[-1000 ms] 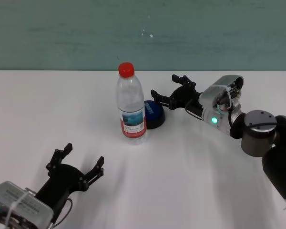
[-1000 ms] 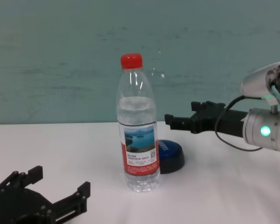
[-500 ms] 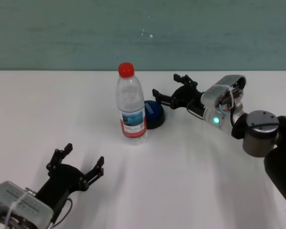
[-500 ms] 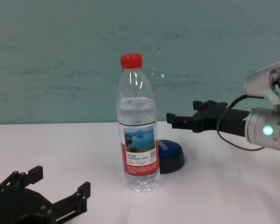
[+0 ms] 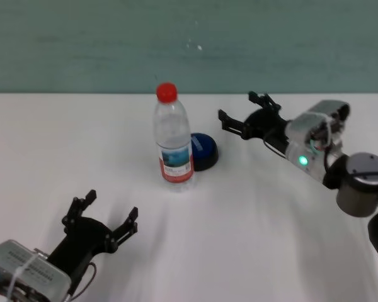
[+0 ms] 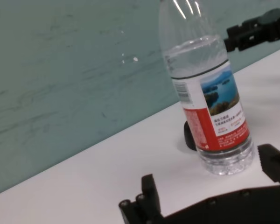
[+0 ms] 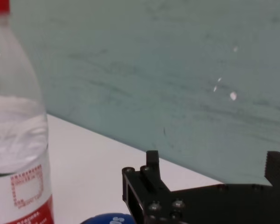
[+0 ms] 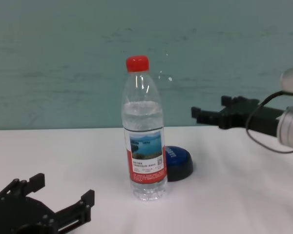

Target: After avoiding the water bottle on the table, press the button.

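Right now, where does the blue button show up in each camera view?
Head view: the button sits mid-table, just right of the water bottle.
Chest view: centre, peeking out behind the bottle's right side.
Left wrist view: only its black edge shows, behind the bottle's base.
Right wrist view: a blue sliver beside the bottle.
Shared landmark: the bottle.

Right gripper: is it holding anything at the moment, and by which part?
Nothing. The right gripper is open and empty in the air, right of the button. The left gripper rests open near the table's front edge, also empty.
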{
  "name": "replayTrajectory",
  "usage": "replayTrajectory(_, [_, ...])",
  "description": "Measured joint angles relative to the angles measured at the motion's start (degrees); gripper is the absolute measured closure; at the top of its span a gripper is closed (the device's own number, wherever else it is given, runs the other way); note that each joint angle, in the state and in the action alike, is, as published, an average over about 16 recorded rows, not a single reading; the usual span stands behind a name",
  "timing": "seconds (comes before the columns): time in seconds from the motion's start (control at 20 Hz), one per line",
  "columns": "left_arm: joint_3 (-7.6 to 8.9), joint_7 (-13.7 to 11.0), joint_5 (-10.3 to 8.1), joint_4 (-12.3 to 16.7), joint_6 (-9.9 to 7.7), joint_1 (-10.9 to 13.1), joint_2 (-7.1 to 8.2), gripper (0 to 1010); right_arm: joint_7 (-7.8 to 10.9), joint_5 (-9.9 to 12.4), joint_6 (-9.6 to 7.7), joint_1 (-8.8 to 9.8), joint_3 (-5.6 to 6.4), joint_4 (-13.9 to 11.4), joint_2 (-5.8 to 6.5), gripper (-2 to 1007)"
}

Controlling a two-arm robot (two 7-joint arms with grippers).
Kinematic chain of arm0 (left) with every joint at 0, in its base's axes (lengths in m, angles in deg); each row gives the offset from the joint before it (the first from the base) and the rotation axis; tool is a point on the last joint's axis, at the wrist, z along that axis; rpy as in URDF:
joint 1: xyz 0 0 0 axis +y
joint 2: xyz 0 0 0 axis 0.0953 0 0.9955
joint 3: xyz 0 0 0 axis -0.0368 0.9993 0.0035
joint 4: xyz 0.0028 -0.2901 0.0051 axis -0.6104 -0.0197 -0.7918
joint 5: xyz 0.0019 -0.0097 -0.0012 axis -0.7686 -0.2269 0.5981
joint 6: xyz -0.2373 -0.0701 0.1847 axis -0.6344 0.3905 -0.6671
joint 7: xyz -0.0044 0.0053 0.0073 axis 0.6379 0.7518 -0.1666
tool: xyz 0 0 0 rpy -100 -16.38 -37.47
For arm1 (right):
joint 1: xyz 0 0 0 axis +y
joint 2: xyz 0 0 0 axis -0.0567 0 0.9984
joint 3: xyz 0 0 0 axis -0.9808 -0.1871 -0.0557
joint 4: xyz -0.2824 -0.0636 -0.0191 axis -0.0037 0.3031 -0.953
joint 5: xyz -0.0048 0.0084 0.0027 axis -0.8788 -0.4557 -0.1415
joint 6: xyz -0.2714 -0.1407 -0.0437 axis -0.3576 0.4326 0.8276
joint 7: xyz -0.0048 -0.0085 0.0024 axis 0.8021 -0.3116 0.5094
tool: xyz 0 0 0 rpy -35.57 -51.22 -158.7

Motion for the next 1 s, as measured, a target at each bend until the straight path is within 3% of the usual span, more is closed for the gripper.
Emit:
replayTrajectory(0.65, [0.0,0.0,0.0,0.0,0.0,0.0,0.0,10,-2.13,3.35,-3.99,10.68,4.02,-17.3,6.97,1])
replayTrajectory(1.0, [0.0,0.0,0.0,0.0,0.0,0.0,0.0,10,-4.11,4.55,-5.04,17.26,6.55,-24.12,9.85,1])
